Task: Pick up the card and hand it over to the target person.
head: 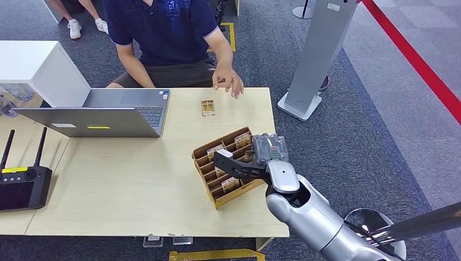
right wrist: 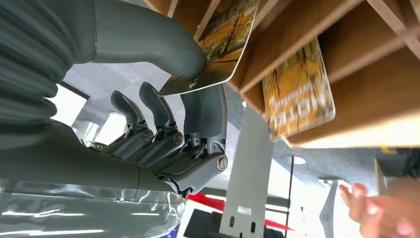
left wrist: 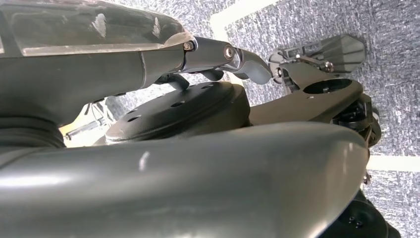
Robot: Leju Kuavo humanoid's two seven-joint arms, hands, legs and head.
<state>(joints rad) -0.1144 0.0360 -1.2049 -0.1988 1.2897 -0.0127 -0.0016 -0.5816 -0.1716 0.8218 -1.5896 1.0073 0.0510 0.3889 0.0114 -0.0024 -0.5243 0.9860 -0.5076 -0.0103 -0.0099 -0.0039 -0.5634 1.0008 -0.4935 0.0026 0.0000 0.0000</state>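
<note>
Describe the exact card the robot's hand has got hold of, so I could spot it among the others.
Start at the light wooden table, then find the brown slotted card rack at its near right corner. The right hand reaches over that rack and pinches one card between thumb and fingers at the card's edge. Unlike the neighbouring card resting in its slot, this one is gripped.

No text, brand or number can be read in any view. The cards (right wrist: 297, 94) in the wooden rack (head: 228, 190) carry pale lettering over an autumn-tree print, too blurred to make out. The yellow label (head: 14, 169) on the black antenna device (head: 22, 187) and the small stickers on the laptop (head: 100, 113) are too small to read.
</note>
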